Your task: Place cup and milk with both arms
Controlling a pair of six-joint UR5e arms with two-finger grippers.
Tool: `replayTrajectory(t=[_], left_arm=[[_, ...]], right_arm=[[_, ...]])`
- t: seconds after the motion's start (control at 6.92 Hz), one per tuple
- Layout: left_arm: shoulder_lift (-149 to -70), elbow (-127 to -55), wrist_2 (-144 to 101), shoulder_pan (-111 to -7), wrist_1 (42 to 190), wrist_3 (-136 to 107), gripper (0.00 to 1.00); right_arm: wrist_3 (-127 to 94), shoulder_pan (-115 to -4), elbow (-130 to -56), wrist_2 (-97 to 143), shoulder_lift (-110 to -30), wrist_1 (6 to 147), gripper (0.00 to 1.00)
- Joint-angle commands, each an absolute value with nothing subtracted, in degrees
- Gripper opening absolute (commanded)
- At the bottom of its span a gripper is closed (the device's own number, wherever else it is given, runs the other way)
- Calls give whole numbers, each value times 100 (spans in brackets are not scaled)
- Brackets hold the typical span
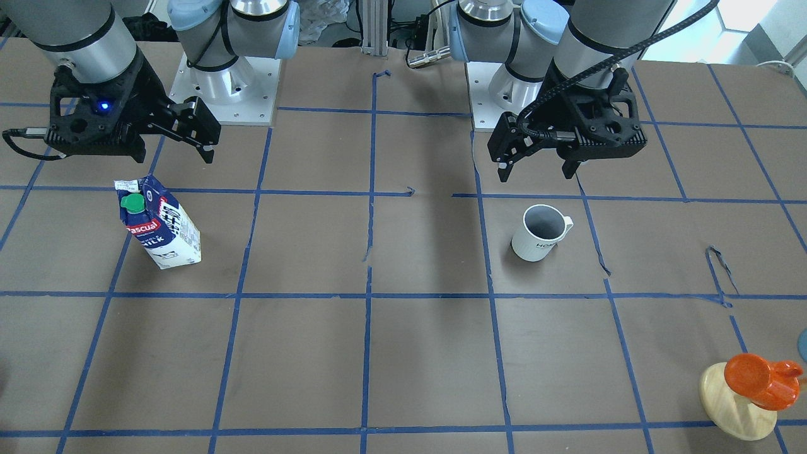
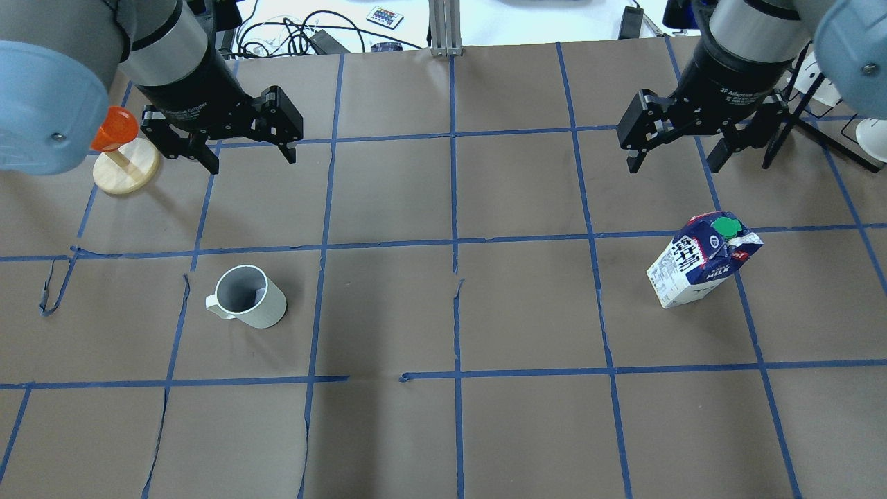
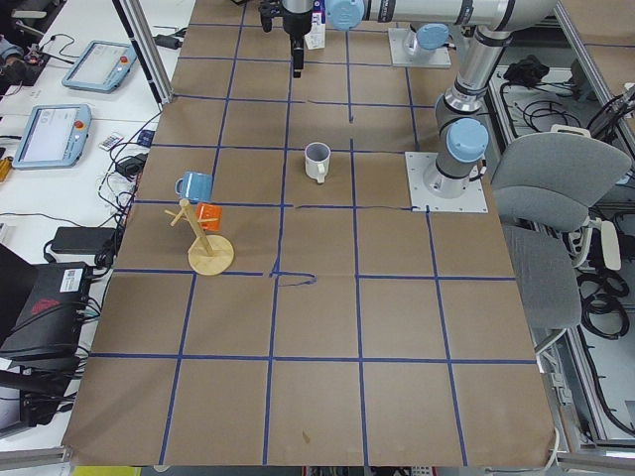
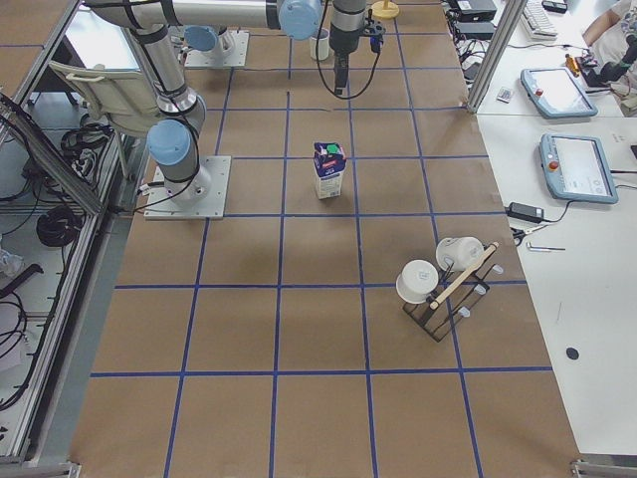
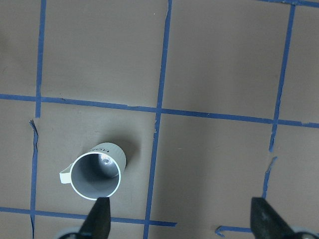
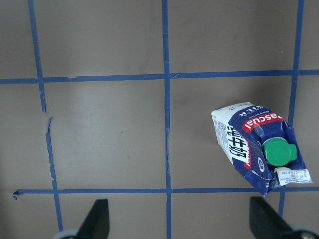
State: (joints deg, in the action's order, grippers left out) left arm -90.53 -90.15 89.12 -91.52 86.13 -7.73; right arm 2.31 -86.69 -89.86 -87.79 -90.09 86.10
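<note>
Brown paper [image 1: 429, 366] crossed by blue tape lines [image 1: 315, 295] covers the table, with an orange cup [image 1: 760, 378] and a blue cup [image 3: 193, 185] on a wooden stand [image 3: 211, 256] at one end, a rack [image 4: 463, 276] holding white cups [image 4: 416, 281] at the other, and a grey chair [image 3: 541, 178] alongside.

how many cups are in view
5: mug on the table; orange cup and blue cup on the wooden stand; lower white cup and upper white cup on the dark rack. Others may be hidden.
</note>
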Motion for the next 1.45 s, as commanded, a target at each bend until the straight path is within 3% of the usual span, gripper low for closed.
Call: replayTrajectory(t=[0.0,0.87,1.3], left_arm=[[-9053,-9018,8912,-9149,8613,-773,100],[-9070,-9255,8903,-9202,8631,-791,100],[-8930,-10104,9008,-9150,8544,-730,100]], right_arm=[[229,-8666,-9009,-8798,-9009,8596,100],[308,-8614,-9000,-9612,-8887,8569,100],[2099,-7703,-9114,-9695,-8763,8604,100]])
